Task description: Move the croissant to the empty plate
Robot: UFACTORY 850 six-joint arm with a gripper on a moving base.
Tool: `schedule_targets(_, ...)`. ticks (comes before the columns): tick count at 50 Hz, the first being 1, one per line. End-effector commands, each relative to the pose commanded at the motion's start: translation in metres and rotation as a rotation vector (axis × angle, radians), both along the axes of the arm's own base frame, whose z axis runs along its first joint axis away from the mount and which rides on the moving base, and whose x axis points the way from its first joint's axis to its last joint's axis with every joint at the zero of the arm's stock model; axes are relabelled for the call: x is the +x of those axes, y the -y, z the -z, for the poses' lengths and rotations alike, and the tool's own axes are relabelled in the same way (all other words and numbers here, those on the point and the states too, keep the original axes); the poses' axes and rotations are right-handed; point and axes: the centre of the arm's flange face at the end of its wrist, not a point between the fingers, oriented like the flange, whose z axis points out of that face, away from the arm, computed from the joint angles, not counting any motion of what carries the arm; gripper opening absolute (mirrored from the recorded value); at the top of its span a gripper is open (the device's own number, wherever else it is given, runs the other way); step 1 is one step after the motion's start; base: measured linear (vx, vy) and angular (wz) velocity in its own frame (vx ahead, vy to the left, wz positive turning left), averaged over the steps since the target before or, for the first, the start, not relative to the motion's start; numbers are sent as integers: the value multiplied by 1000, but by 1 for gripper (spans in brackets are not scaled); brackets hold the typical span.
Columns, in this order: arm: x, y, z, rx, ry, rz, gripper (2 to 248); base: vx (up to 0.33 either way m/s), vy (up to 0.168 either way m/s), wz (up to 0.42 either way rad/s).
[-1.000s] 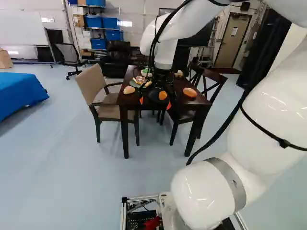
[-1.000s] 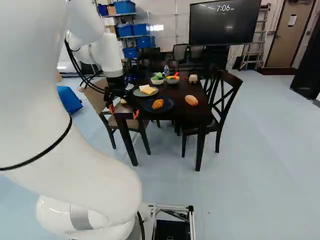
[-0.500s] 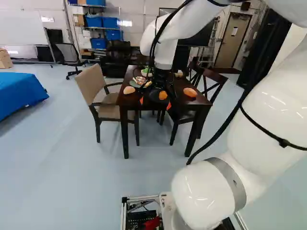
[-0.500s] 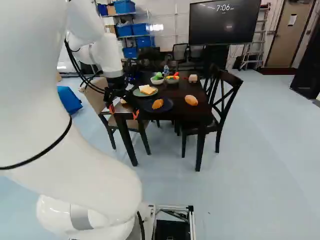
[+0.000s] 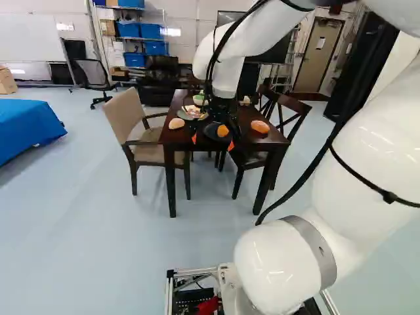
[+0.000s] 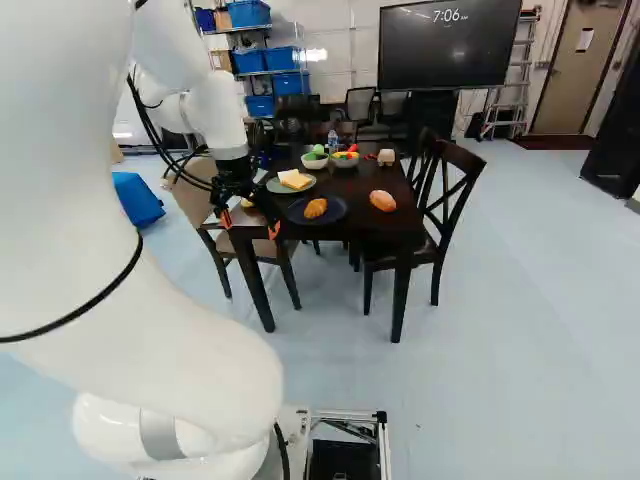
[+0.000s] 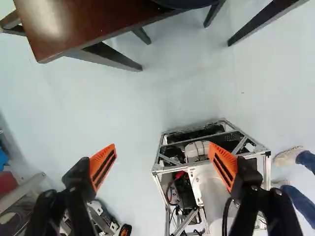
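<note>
In the right base view a golden croissant [image 6: 315,208] lies on a dark blue plate [image 6: 338,214] near the table's front edge. My gripper [image 6: 250,224] hangs left of that plate, at the table's near left corner. In the left base view the gripper [image 5: 212,142] overlaps the plate, with the croissant [image 5: 222,131] showing between its orange tips. The wrist view has the gripper [image 7: 163,147] open, nothing between its fingers, floor and base beneath; the dark plate's edge [image 7: 183,4] just shows. A grey-green plate [image 6: 309,187] holds pale yellow slices. I see no bare plate.
The dark table [image 6: 363,228] carries a bread roll [image 6: 382,200], another roll [image 5: 176,123], a bowl with green food [image 6: 314,162] and a bowl of colourful food [image 6: 345,160]. A beige chair [image 5: 131,118] stands left, a black chair [image 6: 450,200] right.
The gripper has shifted and turned slightly while staying open, and in the left base view more of the dark plate shows. The base, croissant and plates have not moved.
</note>
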Motion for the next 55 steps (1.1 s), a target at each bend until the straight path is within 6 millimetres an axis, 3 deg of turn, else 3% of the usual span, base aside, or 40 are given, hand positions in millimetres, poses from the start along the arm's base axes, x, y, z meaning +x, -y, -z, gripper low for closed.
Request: schedule_targets(55, -14, 22, 53, -8, 270, -46, 247, 0, 0, 0)
